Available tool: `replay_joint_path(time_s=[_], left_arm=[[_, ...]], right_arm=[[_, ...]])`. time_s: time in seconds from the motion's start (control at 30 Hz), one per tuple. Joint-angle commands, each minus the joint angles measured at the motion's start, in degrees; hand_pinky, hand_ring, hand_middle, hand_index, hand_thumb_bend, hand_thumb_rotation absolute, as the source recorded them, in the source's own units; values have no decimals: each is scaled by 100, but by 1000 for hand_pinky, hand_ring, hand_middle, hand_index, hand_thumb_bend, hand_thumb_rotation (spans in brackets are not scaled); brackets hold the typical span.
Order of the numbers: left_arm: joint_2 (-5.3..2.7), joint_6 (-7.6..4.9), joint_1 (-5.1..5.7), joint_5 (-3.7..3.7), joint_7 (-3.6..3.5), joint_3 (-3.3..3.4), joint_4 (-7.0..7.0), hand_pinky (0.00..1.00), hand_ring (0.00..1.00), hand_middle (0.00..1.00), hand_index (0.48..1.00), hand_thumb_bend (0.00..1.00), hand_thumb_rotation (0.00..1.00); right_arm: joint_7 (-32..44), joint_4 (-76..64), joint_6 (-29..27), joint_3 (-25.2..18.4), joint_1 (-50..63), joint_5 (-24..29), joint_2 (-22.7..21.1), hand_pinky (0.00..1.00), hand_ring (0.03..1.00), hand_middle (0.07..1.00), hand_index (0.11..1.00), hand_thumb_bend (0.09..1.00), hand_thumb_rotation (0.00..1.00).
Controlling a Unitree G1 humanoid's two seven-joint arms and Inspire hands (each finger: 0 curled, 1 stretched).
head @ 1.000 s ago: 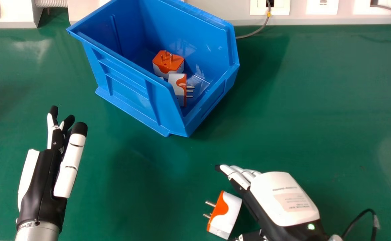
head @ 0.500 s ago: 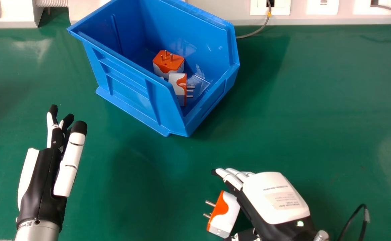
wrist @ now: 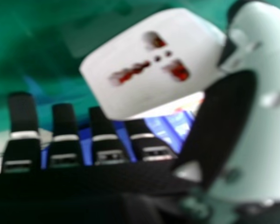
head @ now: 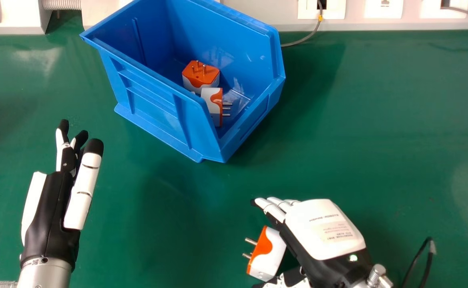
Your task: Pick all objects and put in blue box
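Fingers (head: 83, 188) of left hand (head: 51, 212) extended, well parted, nothing held; near left. Blue plastic box (head: 153, 108), far, left of centre; white-and-orange blocky plug adapters (head: 201, 74) inside. Loose white-and-orange plastic plug adapter (head: 270, 254), near, right of centre, between thumb and loosely extended fingers of right hand (head: 324, 228); contact cannot be told.

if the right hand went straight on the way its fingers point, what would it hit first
Probably the near side of the blue box, around its lower edge, though how high the right hand sits is hard to judge.
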Motion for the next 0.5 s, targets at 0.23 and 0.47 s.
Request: replay_joint_path(time_s=[0.23,0.47], left_arm=[[102,19,-97,-58,-46,74,-60,925,966,985,998,588,1000],[124,78,-142,-97,-64,85,-67,925,966,984,997,581,1000]], right_arm=[[1022,-270,729,68,-27,-287,79,739,833,882,894,522,344],[1448,-364,997,154,-125,-348,128,732,827,877,883,503,382]])
